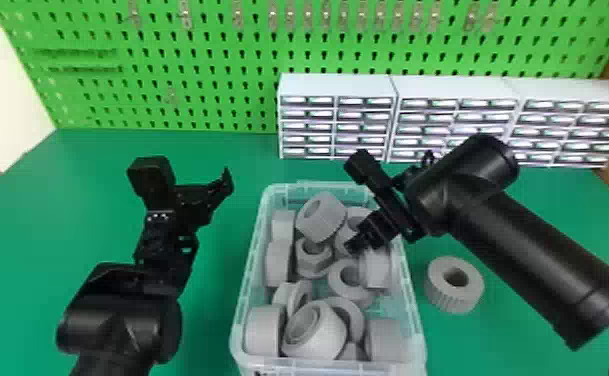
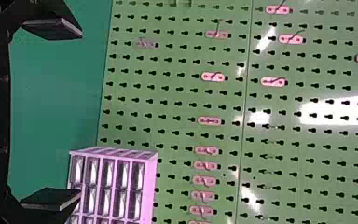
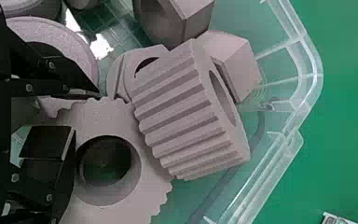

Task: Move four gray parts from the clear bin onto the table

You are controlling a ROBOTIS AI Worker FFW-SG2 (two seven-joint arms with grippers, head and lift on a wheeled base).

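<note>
The clear bin (image 1: 242, 320) stands centrally on the green table, holding several gray parts, including a ribbed one (image 1: 322, 217) near its back. One ribbed gray ring (image 1: 454, 285) lies on the table, right of the bin. My right gripper (image 1: 355, 245) reaches into the bin's back right area. In the right wrist view, my right gripper (image 3: 85, 114) has its fingers partly apart at the rim of a toothed gray part (image 3: 121, 198); whether they touch it is unclear. Left of the bin is my left gripper (image 1: 190, 175), raised and idle; in the left wrist view the left gripper (image 2: 80, 113) is wide open.
White drawer cabinets (image 1: 338, 85) line the table's back right, before a green pegboard (image 1: 193, 60). My right forearm crosses above the table right of the bin. Bare green tabletop (image 1: 23, 210) extends at the far left.
</note>
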